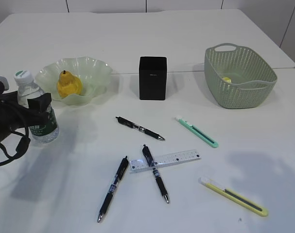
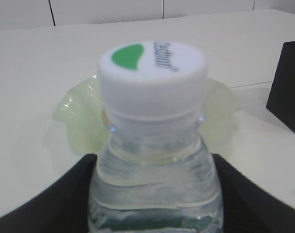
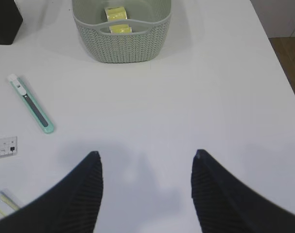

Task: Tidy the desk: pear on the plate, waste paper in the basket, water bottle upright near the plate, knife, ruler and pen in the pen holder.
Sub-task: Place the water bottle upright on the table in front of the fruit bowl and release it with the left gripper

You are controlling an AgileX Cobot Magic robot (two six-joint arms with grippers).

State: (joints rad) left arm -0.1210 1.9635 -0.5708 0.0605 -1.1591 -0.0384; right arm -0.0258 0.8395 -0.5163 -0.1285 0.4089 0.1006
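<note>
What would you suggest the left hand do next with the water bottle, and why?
Probably close on it: the left hand is open around the water bottle, which already stands upright beside the plate holding the pear.

Lab-like bench (white table (image 1: 137, 43), panelled wall (image 1: 108, 5))

Three pens (image 1: 139, 128), two knives (image 1: 196, 131), one ruler (image 1: 165, 160), one bottle (image 1: 36, 108), one pear (image 1: 68, 84).
</note>
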